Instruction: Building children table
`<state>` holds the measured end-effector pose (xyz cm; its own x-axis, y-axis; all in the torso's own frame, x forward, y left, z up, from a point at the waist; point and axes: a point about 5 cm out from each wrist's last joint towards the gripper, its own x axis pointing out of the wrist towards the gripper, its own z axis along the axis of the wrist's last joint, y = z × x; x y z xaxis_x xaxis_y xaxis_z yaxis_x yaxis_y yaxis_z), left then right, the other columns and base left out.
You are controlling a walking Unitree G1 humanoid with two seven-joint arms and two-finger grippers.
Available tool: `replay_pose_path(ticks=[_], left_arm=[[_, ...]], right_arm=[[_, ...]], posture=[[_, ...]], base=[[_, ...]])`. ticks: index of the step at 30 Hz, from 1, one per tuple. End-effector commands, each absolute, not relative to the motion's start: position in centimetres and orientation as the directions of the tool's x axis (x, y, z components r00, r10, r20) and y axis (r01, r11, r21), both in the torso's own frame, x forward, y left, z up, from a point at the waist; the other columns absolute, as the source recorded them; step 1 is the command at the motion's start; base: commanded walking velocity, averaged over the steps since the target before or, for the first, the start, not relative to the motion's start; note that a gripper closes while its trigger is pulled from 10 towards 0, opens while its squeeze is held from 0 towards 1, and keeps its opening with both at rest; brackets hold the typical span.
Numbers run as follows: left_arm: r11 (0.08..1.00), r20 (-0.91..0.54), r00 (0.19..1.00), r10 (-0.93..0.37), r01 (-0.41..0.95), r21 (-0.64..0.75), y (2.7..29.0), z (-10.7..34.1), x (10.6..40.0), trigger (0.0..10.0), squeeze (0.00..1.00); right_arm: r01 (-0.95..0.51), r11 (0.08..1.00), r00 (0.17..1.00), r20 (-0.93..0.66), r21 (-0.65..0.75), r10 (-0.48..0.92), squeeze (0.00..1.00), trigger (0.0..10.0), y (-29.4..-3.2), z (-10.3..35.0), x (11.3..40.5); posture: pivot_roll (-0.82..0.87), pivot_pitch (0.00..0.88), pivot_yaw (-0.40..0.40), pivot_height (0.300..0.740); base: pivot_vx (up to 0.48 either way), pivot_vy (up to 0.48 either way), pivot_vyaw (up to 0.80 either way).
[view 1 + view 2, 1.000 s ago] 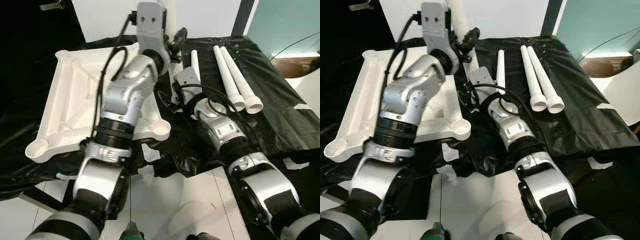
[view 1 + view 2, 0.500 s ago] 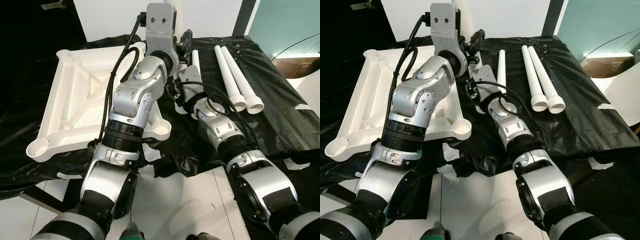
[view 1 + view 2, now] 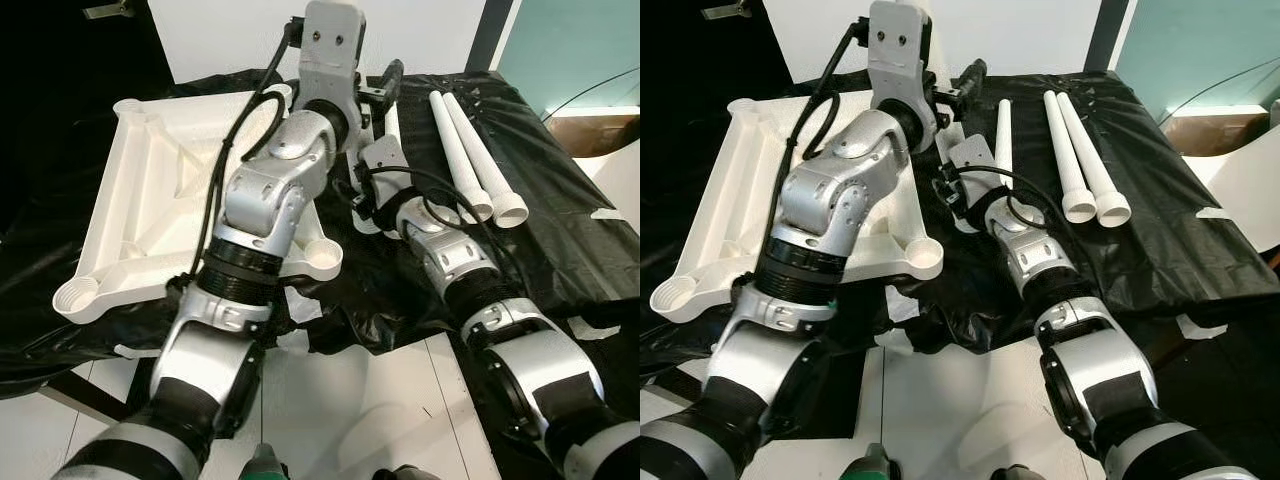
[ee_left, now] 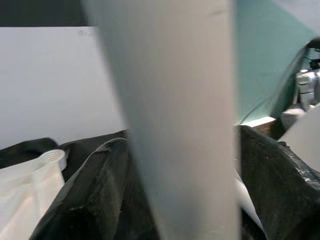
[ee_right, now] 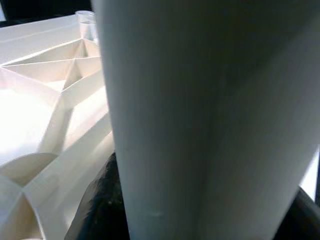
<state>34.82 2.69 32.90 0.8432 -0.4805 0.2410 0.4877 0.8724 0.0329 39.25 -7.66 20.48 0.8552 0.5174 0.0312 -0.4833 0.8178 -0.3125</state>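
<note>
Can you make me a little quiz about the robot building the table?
1. How many white legs lie loose on the black cover?
2. True or false: the white tabletop lies underside up, ribs showing.
3. Where does the tabletop sit? A) on the robot's left B) on the robot's right C) on the floor

Key: 1) Three. 2) True. 3) A.
</note>
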Motion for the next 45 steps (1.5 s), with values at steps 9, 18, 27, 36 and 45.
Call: replay_pose_path(ticks=[9, 18, 27, 36, 45], left_arm=[[0.469, 0.238, 0.437, -0.867, 0.878, 0.095, 3.8, 32.6, 32.9, 10.0, 0.00], [0.355, 0.282, 0.320, -0.904, 0.932, 0.080, 4.6, 33.6, 32.6, 10.0, 0.00], [0.335, 0.307, 0.299, -0.904, 0.940, 0.072, 4.8, 34.0, 33.1, 10.0, 0.00], [0.435, 0.360, 0.407, -0.840, 0.900, -0.003, 5.5, 34.3, 34.3, 0.0, 0.00], [0.491, 0.361, 0.471, -0.805, 0.870, -0.041, 4.7, 34.1, 34.7, 0.0, 0.00]], right_arm=[[-0.651, 0.668, 0.710, 0.025, -0.360, 0.704, 0.00, 10.0, -10.0, 21.2, 38.6], [-0.768, 0.505, 0.561, -0.036, -0.394, 0.827, 0.00, 10.0, -10.9, 21.6, 37.8], [-0.814, 0.435, 0.493, -0.060, -0.386, 0.868, 0.00, 10.0, -10.6, 21.4, 37.4], [-0.796, 0.471, 0.529, -0.061, -0.380, 0.846, 0.00, 10.0, -11.5, 21.5, 37.8], [-0.756, 0.545, 0.602, -0.057, -0.362, 0.797, 1.00, 10.0, -12.2, 21.7, 38.4]], posture=[[0.10, 0.000, 0.023, 0.740], [0.09, 0.000, 0.030, 0.740], [0.09, 0.000, 0.031, 0.740], [0.09, 0.002, 0.030, 0.740], [0.09, 0.005, 0.031, 0.740]], base=[[0.000, 0.000, 0.00], [0.000, 0.000, 0.00], [0.000, 0.000, 0.00], [0.000, 0.000, 0.00], [0.000, 0.000, 0.00]])
